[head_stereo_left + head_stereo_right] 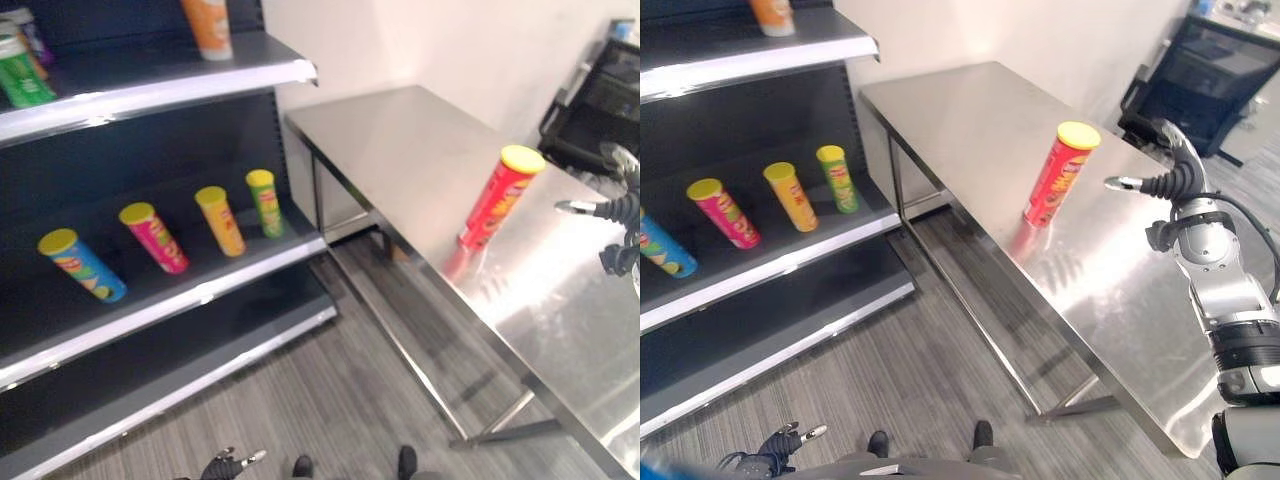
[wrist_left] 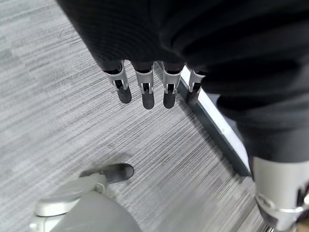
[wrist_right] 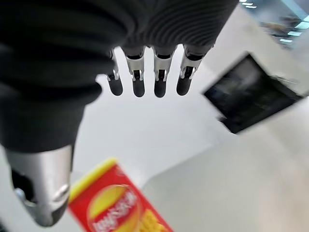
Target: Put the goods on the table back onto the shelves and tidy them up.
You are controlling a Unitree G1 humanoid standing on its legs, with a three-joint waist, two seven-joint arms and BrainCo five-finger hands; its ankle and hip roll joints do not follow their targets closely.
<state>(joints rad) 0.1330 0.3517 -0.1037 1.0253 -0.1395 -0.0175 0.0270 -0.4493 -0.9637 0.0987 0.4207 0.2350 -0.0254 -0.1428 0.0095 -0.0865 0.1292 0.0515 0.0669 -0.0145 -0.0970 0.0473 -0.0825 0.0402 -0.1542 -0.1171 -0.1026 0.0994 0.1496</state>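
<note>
red can [image 1: 1061,174], yellow lid, apparently upright on table [image 1: 970,110] | right robot hand [image 1: 1170,175] spread, empty

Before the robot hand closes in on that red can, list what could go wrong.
1. The red can stands tall and upright on the steel table; the open right robot hand comes in from the side near its top, so a nudge could topple it.
2. The can is not far from the table's front edge, so if it tips it may roll onto the floor.
3. The middle shelf already holds four cans, leaving limited room.
</note>
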